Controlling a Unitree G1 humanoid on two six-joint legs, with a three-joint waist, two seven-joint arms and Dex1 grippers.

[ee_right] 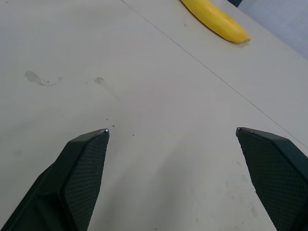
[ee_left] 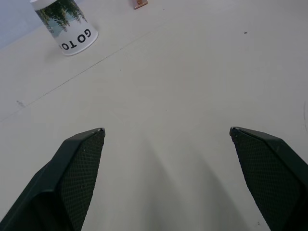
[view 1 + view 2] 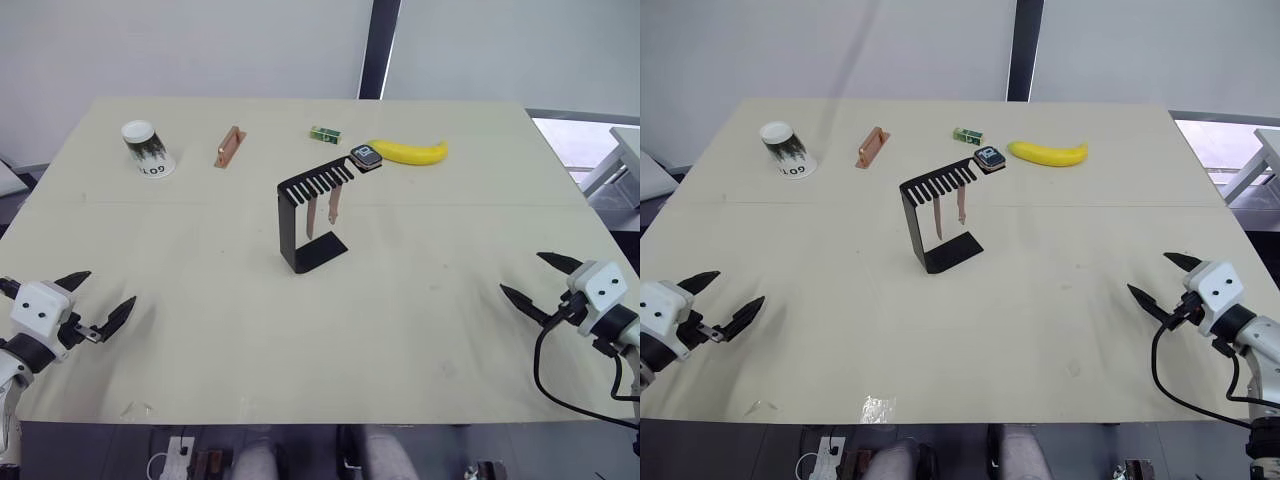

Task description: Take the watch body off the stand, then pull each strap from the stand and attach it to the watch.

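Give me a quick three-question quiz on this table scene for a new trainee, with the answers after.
1. True or false: the watch body sits at the end of the stand.
2. How many straps hang from the stand?
3. Which lies nearest the watch body: A) cup, B) banana, C) copper bar?

Key: 1 true; 2 two; 3 B. The left gripper and the right gripper are open, holding nothing.

The paper cup [image 2: 67, 21] has its top cut off by the picture's edge. Near it, the brown bar [image 2: 140, 4] is mostly cut off too. In the right wrist view, the banana [image 1: 214, 20] is missing one end.
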